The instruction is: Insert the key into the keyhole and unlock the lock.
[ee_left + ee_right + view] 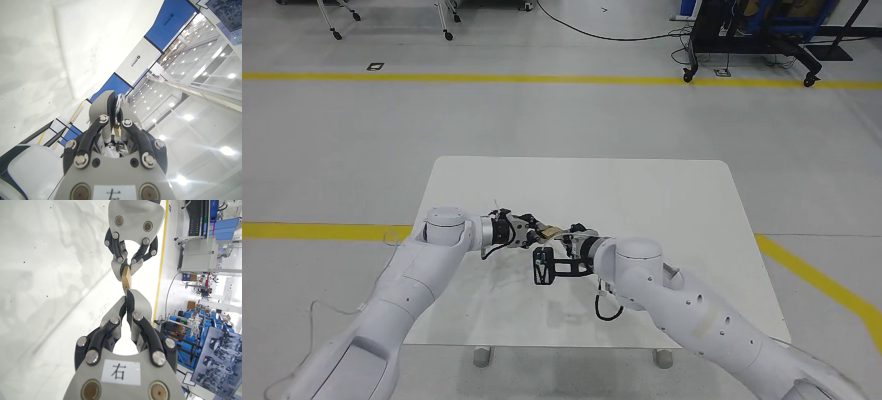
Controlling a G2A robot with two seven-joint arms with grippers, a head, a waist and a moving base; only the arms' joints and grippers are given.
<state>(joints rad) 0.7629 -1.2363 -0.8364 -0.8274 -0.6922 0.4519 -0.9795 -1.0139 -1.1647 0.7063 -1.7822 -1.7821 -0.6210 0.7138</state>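
Over the middle of the white table the two arms meet tip to tip. My left gripper is shut on the brass padlock. In the left wrist view its fingers clamp the silver shackle, with the brass body lying toward the palm. In the right wrist view the padlock hangs from the left gripper, base facing my right gripper. The right gripper is shut, its tips touching the lock's base at the keyhole. The key is almost wholly hidden between the pads.
Both grippers are held above the table, near its front half. Yellow floor lines run behind and beside the table. Racks and carts stand far behind it.
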